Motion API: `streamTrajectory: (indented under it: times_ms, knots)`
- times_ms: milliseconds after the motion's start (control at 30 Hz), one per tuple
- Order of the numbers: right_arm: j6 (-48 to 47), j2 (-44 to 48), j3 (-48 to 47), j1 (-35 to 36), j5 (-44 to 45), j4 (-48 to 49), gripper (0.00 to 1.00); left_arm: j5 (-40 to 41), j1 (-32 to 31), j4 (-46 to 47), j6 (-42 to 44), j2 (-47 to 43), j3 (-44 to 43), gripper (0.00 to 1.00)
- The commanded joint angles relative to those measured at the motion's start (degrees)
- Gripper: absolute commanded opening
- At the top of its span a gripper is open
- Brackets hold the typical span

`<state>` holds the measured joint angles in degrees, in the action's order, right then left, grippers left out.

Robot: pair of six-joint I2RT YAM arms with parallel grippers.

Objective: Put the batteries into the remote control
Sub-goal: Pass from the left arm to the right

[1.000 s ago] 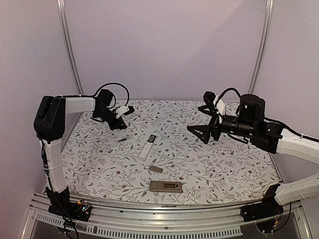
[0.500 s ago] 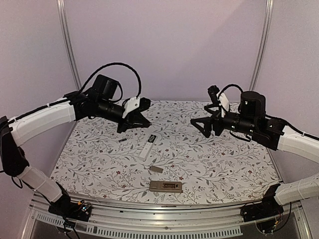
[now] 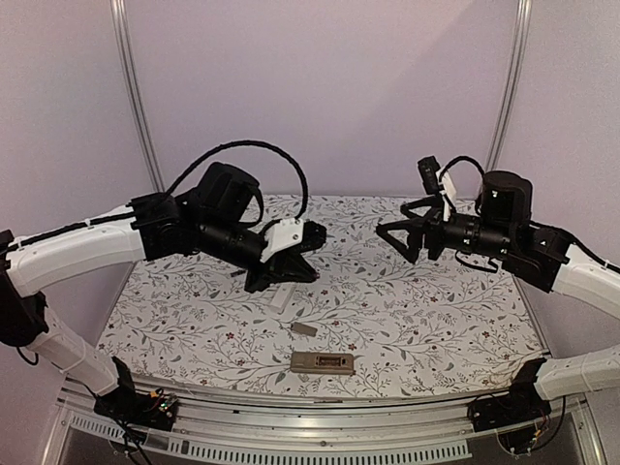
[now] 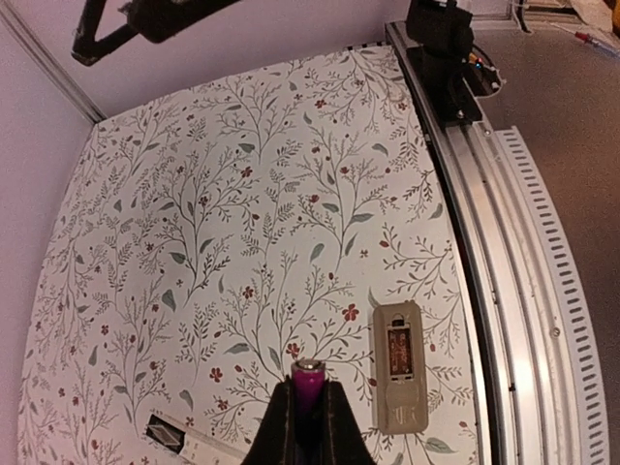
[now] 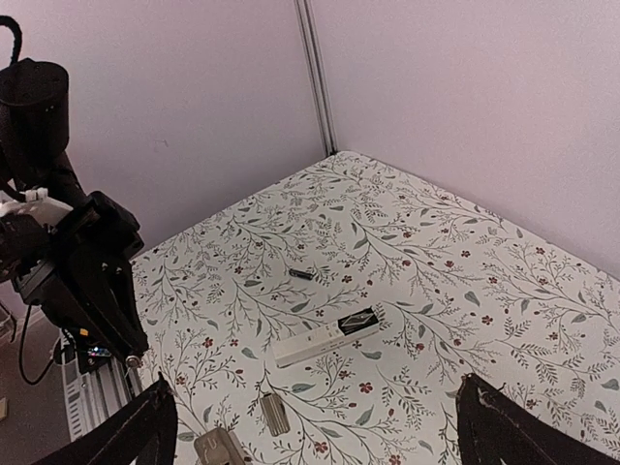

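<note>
above the middle of the flowered table (image 3: pixel 436 320): left gripper (image 3: pixel 283 274), raised off the cloth, jaws pinched tight on one battery (image 4: pixel 308 384). from the left wrist, dark fingers (image 4: pixel 279 431) on either side of that small cylinder, magenta-looking body, metal end poking out past the tips. to the right of it in that view, the remote control (image 4: pixel 399 378), beige, lying flat with its battery bay open and facing up, close to the near rail (image 4: pixel 513 291). just behind the remote control in the top view, a small grey cover (image 3: pixel 304 329), apart from it. further back, a white bar with a black end (image 5: pixel 326 337), lying flat, partly hidden under the left gripper from above. beyond that bar, toward the left rear of the cloth, a second battery (image 5: pixel 302 275), tiny and dark, alone; possibly black and red, too small to tell. over the right rear of the table, right gripper (image 3: pixel 399 240), in the air, jaws spread wide and holding nothing, pointing toward the left gripper. from the right wrist, both fingertips (image 5: pixel 145 426) at the bottom corners, cloth showing between.
</note>
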<state>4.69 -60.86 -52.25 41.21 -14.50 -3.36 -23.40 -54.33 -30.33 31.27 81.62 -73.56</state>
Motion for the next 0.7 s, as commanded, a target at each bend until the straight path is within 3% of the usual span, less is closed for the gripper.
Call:
streamTrajectory:
  times_ms: [0,167,333,467,667]
  knots:
    - [4.85,-0.98,-0.66,-0.08,0.29,-4.10,0.99,4.34,-3.25,-4.44,-7.62,4.43,-0.52,0.00]
    - [17.53,-5.81,0.40,-0.72,-3.53,-9.55,0.97,6.55,-7.75,-2.46,-12.34,8.92,3.41,0.00]
    - [24.82,-12.94,3.54,-0.89,-8.82,-11.97,0.87,11.25,-12.93,-3.62,-11.92,17.43,0.24,0.00]
    - [29.11,-16.27,8.65,-0.87,-15.83,-6.15,0.81,12.69,-14.45,-8.12,-12.25,24.36,-3.51,0.00]
    - [35.00,-17.81,15.81,-0.87,-16.15,0.35,0.74,13.96,-15.04,-7.55,-12.89,27.30,-4.03,0.00]
